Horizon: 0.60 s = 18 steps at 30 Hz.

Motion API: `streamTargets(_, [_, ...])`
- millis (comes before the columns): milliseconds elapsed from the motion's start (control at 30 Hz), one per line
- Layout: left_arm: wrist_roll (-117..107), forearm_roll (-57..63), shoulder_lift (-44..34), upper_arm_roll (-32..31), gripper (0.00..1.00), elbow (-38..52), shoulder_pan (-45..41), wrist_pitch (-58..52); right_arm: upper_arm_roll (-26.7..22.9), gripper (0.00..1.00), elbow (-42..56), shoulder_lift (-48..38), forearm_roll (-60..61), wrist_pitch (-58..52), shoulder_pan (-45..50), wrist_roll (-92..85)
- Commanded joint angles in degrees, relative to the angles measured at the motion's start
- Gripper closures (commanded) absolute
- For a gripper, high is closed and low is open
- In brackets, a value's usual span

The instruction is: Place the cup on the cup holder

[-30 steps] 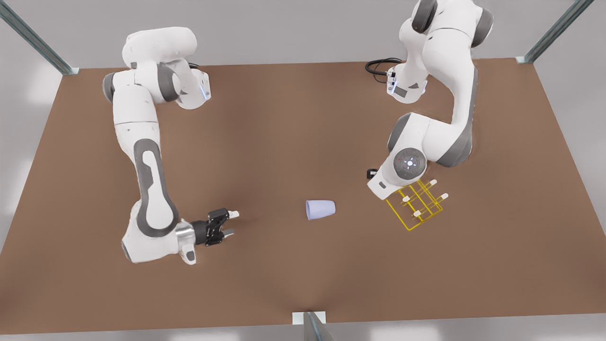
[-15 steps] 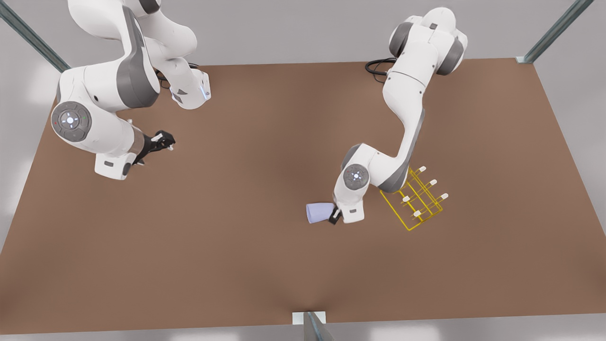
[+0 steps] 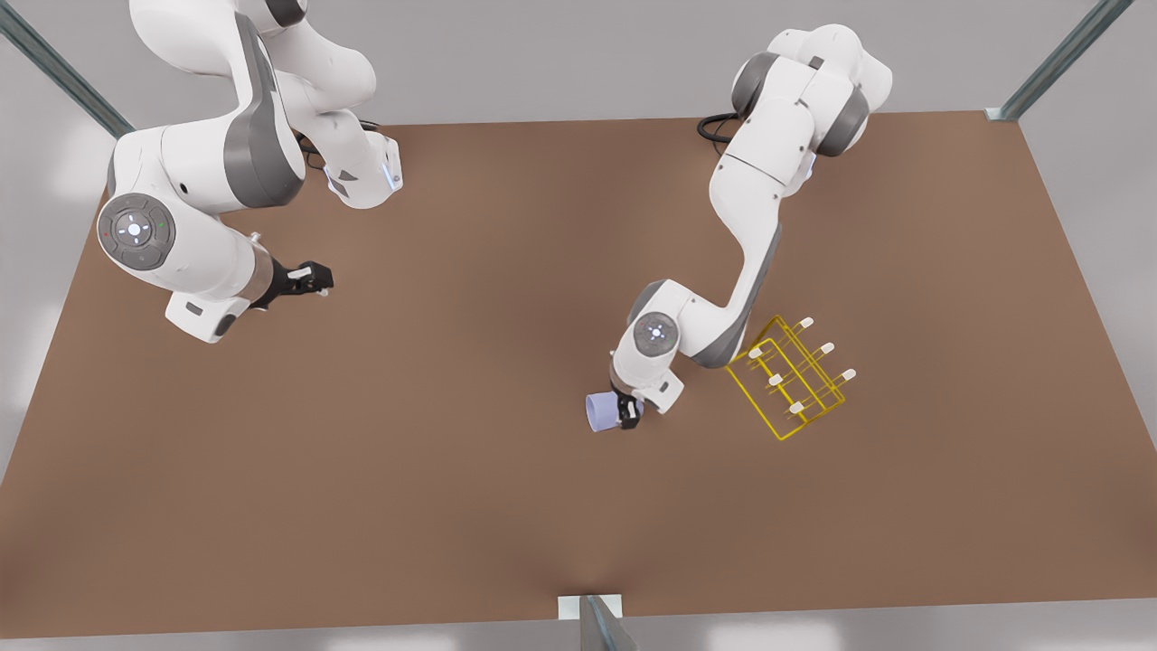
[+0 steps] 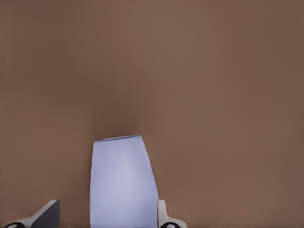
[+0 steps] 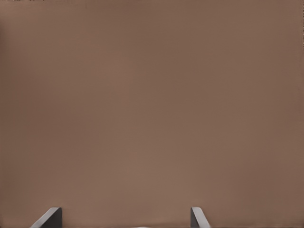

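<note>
We are reaching our left gripper (image 3: 625, 411) around the cup (image 3: 600, 412), which is lying on its side on the table (image 3: 506, 506). Its fingers (image 4: 162, 214) are sitting on both sides, with a gap on one side, not squeezing yet. Lifting the cup onto the cup holder (image 3: 795, 380) nearby is not done. Our right gripper (image 3: 312, 278) is waiting far off, fingers wide.

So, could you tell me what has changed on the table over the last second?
The left gripper swung from the cup holder across to the cup and now straddles it, one finger touching, the other apart. The right gripper pulled back toward the front view's left and waits. The cup shifted slightly toward the front view's bottom edge; the holder stayed put.
</note>
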Motion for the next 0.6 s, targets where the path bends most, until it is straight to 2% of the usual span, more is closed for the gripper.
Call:
streamTargets(0, [-12.3, -0.3, 0.3, 0.0, 0.0, 0.0, -0.1, 1.2, 0.0, 0.0, 0.1, -0.1, 0.0, -0.1, 0.0, 9.8])
streamTargets(100, [-12.4, -0.3, 0.7, 0.0, 0.0, 0.0, -0.1, 5.0, 0.0, 0.0, 0.1, -0.1, 0.0, -0.1, 0.1, 9.9])
streamTargets(567, [-12.2, -0.1, 2.9, 0.0, 0.0, -0.1, 0.1, 8.6, -1.7, 0.0, 0.3, 0.1, 0.1, -0.6, 0.2, 7.8])
